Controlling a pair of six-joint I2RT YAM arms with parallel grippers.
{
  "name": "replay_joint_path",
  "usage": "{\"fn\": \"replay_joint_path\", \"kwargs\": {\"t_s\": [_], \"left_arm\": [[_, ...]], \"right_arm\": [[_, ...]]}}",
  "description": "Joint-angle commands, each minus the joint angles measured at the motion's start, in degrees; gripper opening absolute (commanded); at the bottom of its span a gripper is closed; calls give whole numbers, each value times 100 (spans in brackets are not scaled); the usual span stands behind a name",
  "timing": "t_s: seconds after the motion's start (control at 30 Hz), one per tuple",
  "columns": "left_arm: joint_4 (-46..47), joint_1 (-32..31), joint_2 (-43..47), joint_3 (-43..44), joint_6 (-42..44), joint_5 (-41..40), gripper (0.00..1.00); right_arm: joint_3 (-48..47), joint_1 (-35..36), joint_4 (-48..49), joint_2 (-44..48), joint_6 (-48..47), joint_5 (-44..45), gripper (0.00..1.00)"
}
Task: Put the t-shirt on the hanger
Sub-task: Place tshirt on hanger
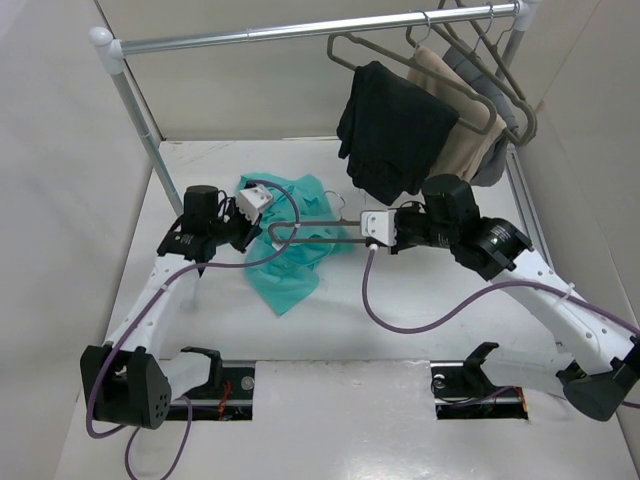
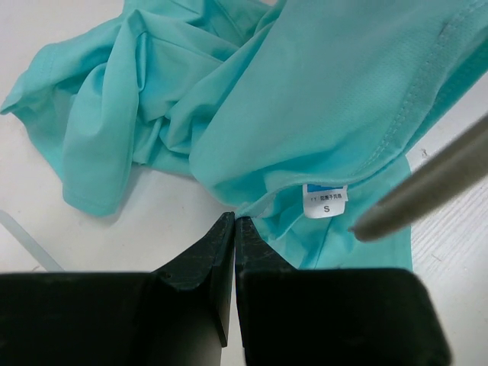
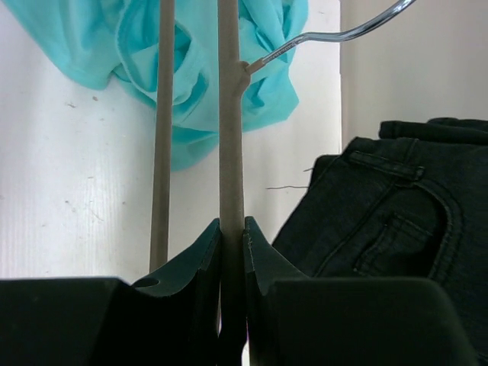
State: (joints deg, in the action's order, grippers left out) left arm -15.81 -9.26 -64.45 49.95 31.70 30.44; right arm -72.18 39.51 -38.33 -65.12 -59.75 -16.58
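Note:
The teal t-shirt (image 1: 292,268) lies crumpled on the white table between the arms. My left gripper (image 1: 240,232) is shut, and its tips (image 2: 234,221) pinch the collar edge just left of the white neck label (image 2: 325,200); from there the t-shirt (image 2: 320,91) rises in a taut fold. The grey-taupe hanger (image 1: 312,228) lies roughly level over the cloth. My right gripper (image 1: 352,230) is shut on one of its bars (image 3: 230,114), right gripper (image 3: 232,223). The silver hook (image 3: 343,32) points to the back. One rounded hanger end (image 2: 427,191) shows beside the label. The far part of the t-shirt (image 3: 198,69) lies beneath the hanger.
A clothes rail (image 1: 300,30) spans the back, on a post (image 1: 140,120) at the left. Black (image 1: 395,130), tan (image 1: 455,110) and grey (image 1: 500,140) garments hang at its right end. The black garment (image 3: 396,229) hangs close beside my right gripper. Purple cables (image 1: 400,318) loop over the table.

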Motion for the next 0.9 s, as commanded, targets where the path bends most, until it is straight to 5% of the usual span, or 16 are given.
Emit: {"fn": "replay_joint_path", "kwargs": {"t_s": [0.0,0.47,0.87], "left_arm": [[-27,-15,37,339,55,244,0],[78,-15,37,340,-50,244,0],[-89,-15,-15,480,-156,472,0]], "right_arm": [[-24,48,694,-8,86,129,0],[239,162,537,7,-256,559,0],[477,321,1661,-545,-459,928,0]]}}
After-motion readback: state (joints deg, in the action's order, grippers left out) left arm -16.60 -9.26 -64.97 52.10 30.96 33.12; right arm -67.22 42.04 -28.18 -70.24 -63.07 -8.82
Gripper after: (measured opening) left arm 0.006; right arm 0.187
